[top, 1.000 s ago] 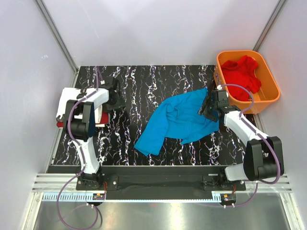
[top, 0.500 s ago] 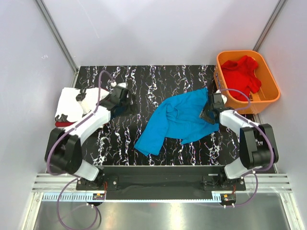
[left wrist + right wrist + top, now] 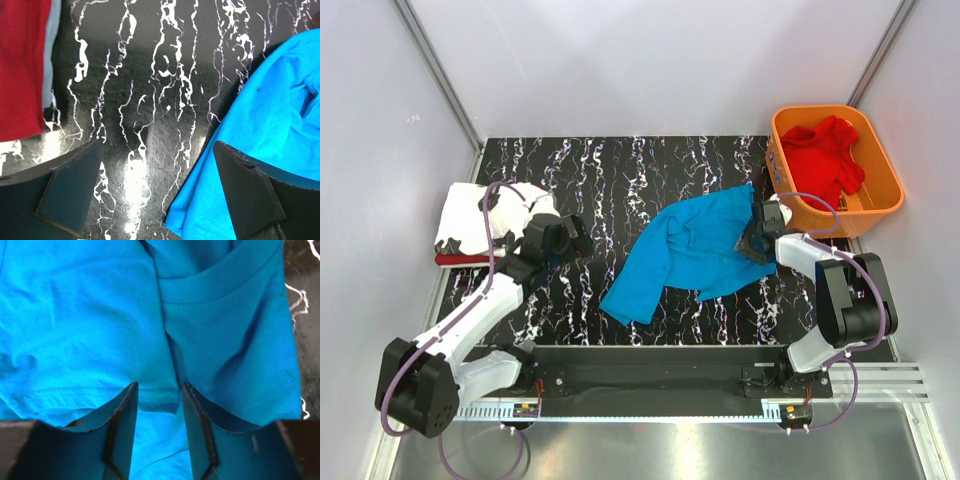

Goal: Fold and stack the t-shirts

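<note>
Your blue t-shirt lies crumpled mid-table. Your right gripper sits on its right edge, fingers drawn to a narrow gap, the cloth lying loose beneath them. Your left gripper hangs spread wide and empty over the table (black, white-veined), between that shirt and the white t-shirt stacked on the dark red t-shirt at the left edge. Far right, the brighter red t-shirt lies in the orange basket.
</note>
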